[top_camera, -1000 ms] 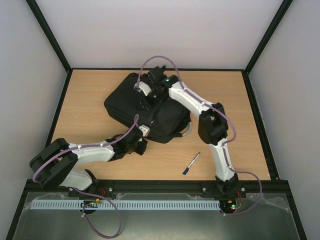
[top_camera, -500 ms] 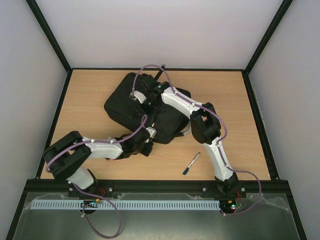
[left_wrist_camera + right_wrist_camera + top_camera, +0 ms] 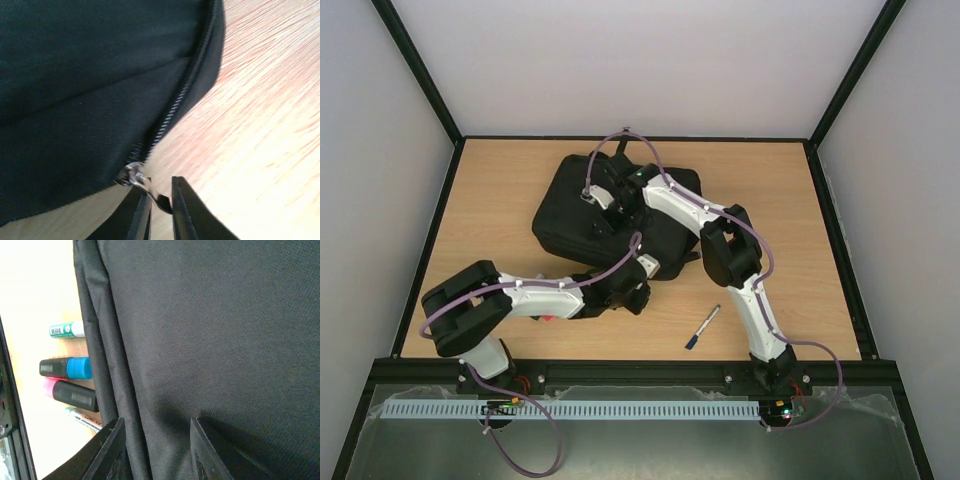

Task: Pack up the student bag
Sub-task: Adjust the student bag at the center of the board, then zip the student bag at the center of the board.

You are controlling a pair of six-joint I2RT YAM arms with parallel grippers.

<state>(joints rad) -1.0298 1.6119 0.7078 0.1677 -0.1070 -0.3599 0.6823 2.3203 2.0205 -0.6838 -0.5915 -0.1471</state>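
Wood table (image 3: 490,200), bag (image 3: 570,215) lying flat at middle. Left gripper (image 3: 160,192) at bag's near edge, fingers almost together, zip pull (image 3: 136,176) pinched between. Zip (image 3: 175,107) runs away from fingers along bag's edge; next tug likely follows that line. Right gripper (image 3: 157,424) on bag's top, fingers apart, holding nothing. Only right wrist view clearly shows markers (image 3: 67,367) beside bag; only top view shows pen (image 3: 703,327) off bag's near right corner

Table (image 3: 500,200): light wood.
Pen (image 3: 703,327): blue-capped, lying alone, near right.
Markers, side by side: green-and-white marker (image 3: 67,330); blue-capped highlighter (image 3: 65,368); pink-ended highlighter (image 3: 70,392); pale pen (image 3: 85,421).
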